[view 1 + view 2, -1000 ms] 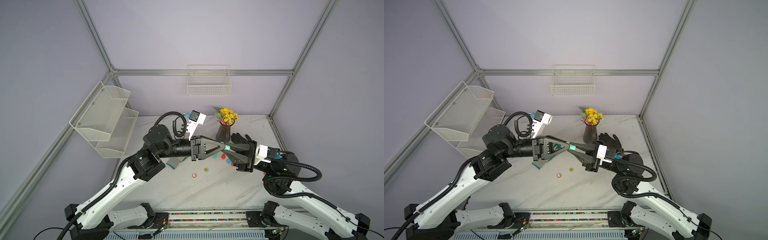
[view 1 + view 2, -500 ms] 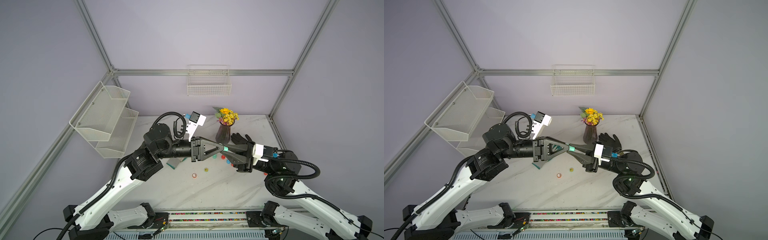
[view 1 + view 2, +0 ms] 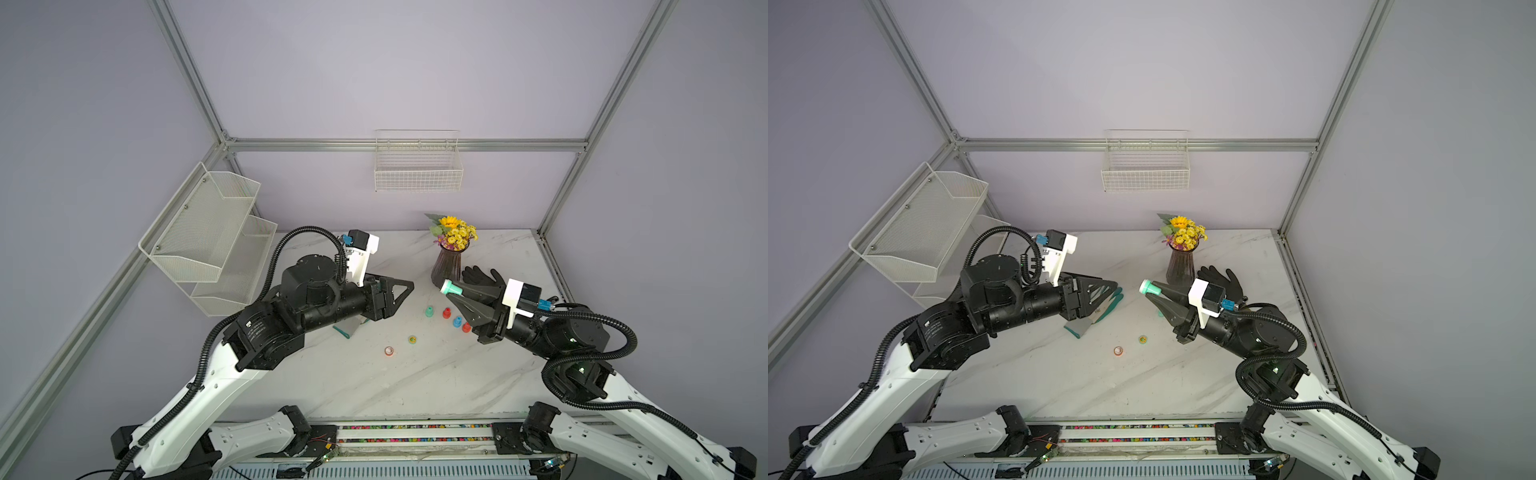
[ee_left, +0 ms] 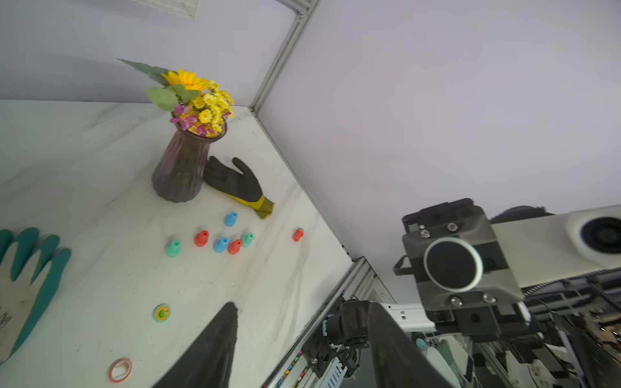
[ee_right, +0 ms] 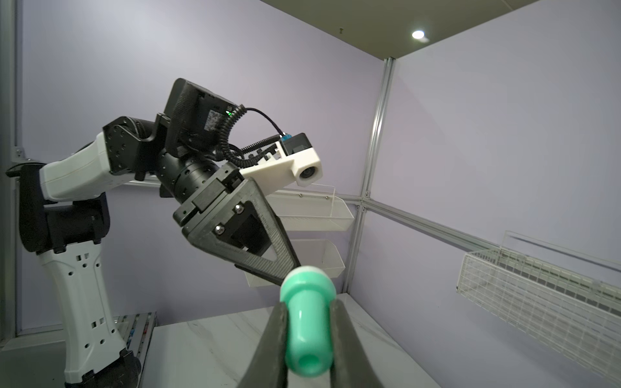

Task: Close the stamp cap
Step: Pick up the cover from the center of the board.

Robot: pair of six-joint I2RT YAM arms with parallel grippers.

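The mint-green stamp (image 3: 449,287) is gripped by its narrow handle in the closed right end effector (image 3: 457,292). It is lifted well clear of the tabletop (image 3: 374,386) and laid nearly level, so that its wide end is presented to the opposite arm. In the left wrist view that wide end (image 4: 453,264) is seen as a dark disc inside a pale ring. The ring is taken to be the cap (whether it is pressed fully home cannot be told).

The left end effector (image 3: 409,286) is held facing the stamp but well apart from it. Its fingers (image 4: 215,349) are spread and nothing is between them. This face-to-face arrangement is judged to suit a straight push along the stamp's axis, with the handle braced by the right grip.

On the tabletop below, a row of small stamps (image 3: 446,313) and two loose round pieces (image 3: 389,351) are left untouched, near the vase (image 3: 446,266).
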